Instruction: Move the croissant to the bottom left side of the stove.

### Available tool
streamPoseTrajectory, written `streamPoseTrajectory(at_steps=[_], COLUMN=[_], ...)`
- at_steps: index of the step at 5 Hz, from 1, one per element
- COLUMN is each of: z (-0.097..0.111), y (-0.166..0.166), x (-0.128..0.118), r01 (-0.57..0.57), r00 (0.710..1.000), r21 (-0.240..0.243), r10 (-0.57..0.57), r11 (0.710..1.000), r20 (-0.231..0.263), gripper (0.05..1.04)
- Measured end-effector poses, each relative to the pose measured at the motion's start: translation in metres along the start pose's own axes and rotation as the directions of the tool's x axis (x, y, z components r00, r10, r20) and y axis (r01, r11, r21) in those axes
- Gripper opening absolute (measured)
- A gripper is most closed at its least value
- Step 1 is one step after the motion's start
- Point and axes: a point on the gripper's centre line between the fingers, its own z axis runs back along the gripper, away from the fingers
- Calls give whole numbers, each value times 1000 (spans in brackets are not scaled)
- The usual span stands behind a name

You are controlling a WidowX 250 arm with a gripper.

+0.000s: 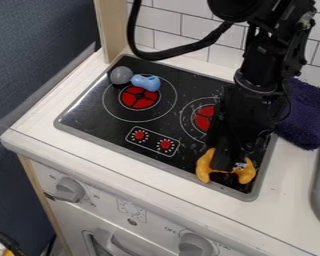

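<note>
On stove's (89, 114) front right, curved golden croissant (204, 166), gripper (231, 164) over its middle, open or closed unclear

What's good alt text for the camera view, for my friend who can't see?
A black gripper is down at a croissant near the bottom right of a stove. A blue toy and a round grey thing sit at its top left; a purple cloth lies right of it.
</note>
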Motion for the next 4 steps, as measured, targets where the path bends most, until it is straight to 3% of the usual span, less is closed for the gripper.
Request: streamPoseTrajectory(at_steps=[1,2,3,4], z=[-4,-5,9,30], y=[-3,-5,0,1], x=[-3,-3,-9,-12], r01=[-3,-10,-27,-39], r00=[1000,1000,999,997], r21=[-11,-23,-22,12], r10=[3,10,27,38], r11=[1000,1000,999,999], r20=[-14,-11,25,71], gripper=[950,1004,1001,1001])
